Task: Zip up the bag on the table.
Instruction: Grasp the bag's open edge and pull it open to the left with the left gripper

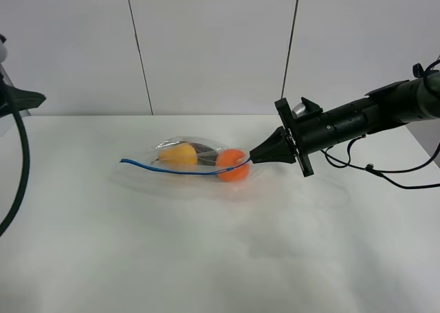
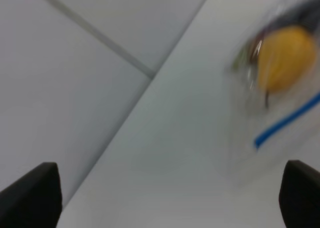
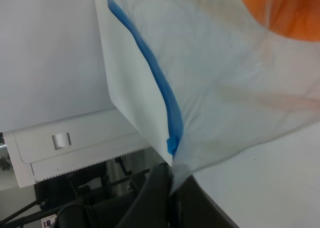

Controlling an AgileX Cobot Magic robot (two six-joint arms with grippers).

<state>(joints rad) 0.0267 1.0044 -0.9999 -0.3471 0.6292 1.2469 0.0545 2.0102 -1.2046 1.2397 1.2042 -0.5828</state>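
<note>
Holding pear (image 1: pixel 180 155) and orange (image 1: pixel 232 166): clear bag (image 1: pixel 204 163)

left claw (image 2: pixel 170 203) spread wide | right arm (image 1: pixel 357 120) stretched level | right claw (image 1: pixel 252 159) pinched closed on bag (image 1: pixel 180 163)

The bag (image 1: pixel 185 163) lies on the bench (image 1: pixel 206 258) just left of centre in the high view, its length running left to right. Inside it, the pear (image 1: pixel 179 155) sits toward the left and the round fruit (image 1: pixel 232 166) at the right end. A third item (image 1: pixel 203 148) lies behind and between them. The zip strip (image 1: pixel 172 170) runs along the bag's near edge, from its left tip to its right corner. That corner is pinched in the right end effector (image 1: pixel 251 159), which reaches in from the frame's right edge above the bench. The left arm (image 1: pixel 14 106) stands at the far left edge, well apart from the bag. A wall (image 1: pixel 206 45) rises behind the bench.
</note>
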